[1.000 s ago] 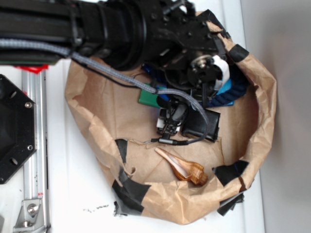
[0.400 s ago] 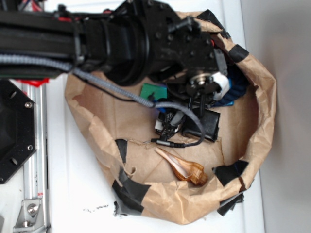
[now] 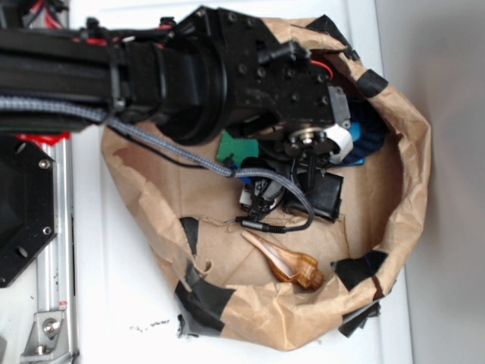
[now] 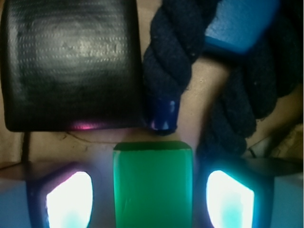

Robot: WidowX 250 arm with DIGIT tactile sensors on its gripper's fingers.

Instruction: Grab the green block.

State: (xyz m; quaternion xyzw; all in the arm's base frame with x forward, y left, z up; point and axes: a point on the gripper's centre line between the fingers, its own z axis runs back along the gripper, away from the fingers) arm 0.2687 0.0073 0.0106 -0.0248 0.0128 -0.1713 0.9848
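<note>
The green block [image 4: 153, 187] lies lengthwise between my fingers in the wrist view, its far end just short of the navy rope's tip. My gripper [image 4: 153, 194] is open and straddles it. The left finger [image 4: 69, 199] and the right finger [image 4: 230, 197] each stand a small gap away from the block's sides. In the exterior view only a corner of the green block [image 3: 229, 145] shows beneath the black arm, and the fingers themselves are hidden there.
A black square pouch [image 4: 71, 64] lies just beyond the block on the left. The dark navy rope [image 4: 180, 57] and a light-blue flat piece [image 4: 240, 23] lie beyond on the right. A brown shell [image 3: 284, 262] sits nearer the front. Crumpled paper walls [image 3: 409, 152] ring everything.
The arm's wrist has swung down the image and lower over the green block, which is still partly covered in the exterior view. The objects have not moved.
</note>
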